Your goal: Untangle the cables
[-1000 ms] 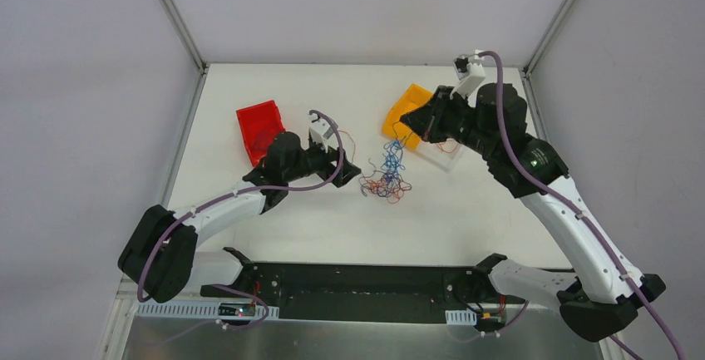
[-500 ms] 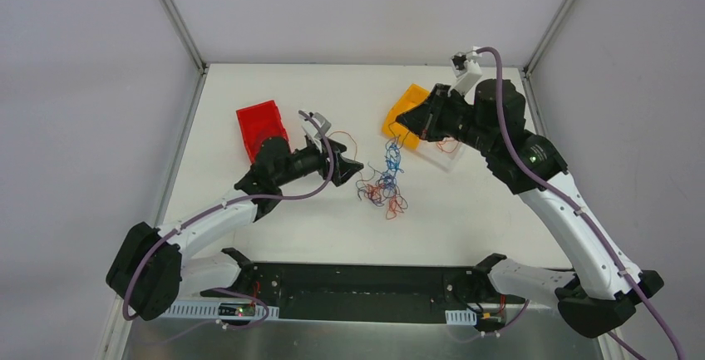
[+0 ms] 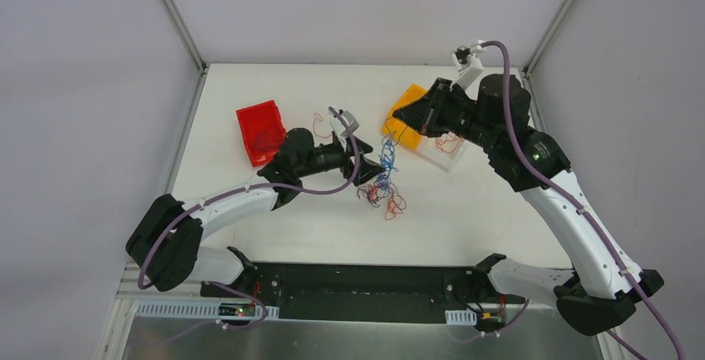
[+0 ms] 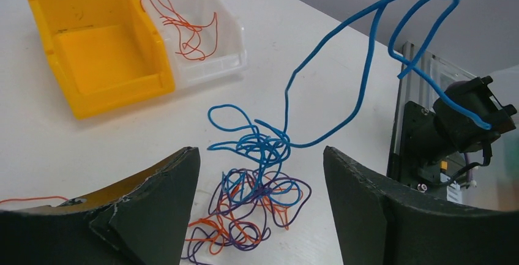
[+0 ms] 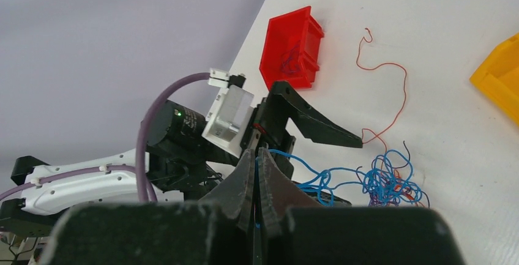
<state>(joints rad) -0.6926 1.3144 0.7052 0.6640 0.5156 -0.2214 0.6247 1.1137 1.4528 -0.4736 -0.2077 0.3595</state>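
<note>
Top external: your left gripper (image 4: 260, 153) has swung onto the cable tangle (image 4: 254, 201), jaws open astride it; your right gripper (image 5: 257, 155), closed, apparently holds a blue cable (image 4: 369, 57) up; separation can begin.

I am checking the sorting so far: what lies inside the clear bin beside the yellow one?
The clear bin holds a few thin orange wires, loose on its floor; nothing else shows inside. From above, the right arm covers part of it.
</note>
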